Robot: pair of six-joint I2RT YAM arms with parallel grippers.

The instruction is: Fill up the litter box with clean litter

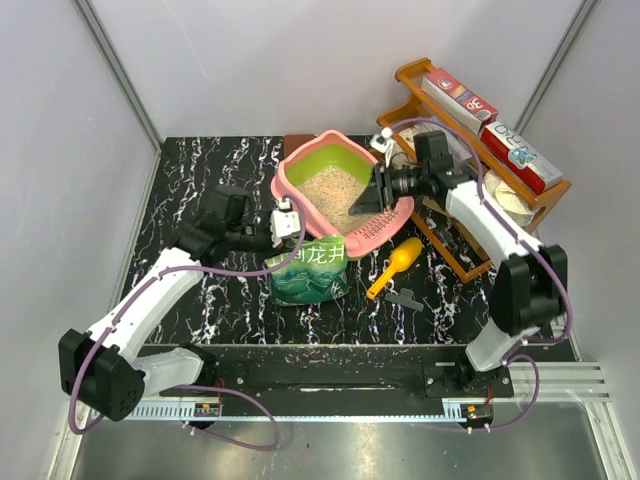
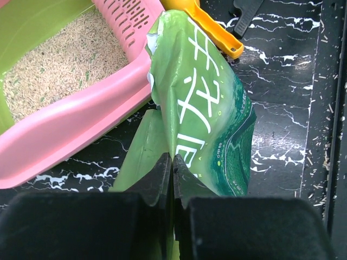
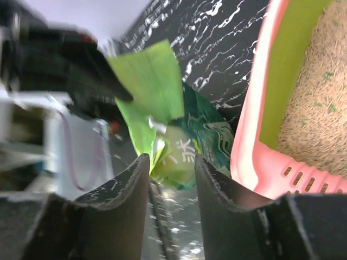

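Note:
The pink litter box with lime-green inner walls sits at the table's middle back, with beige litter covering its floor. The box wall, the litter, the box wall again and the litter again also show in the two wrist views. My left gripper is shut on the edge of the green bag with white characters; the jaws pinch its folded edge, and the bag hangs beside the box. My right gripper is open and empty over the box's slotted lip; between its fingers the bag shows.
A yellow-orange scoop lies right of the bag, also in the left wrist view. A small black clip lies near it. A brown wooden rack with boxes stands at the back right. Spilled grains lie along the front edge.

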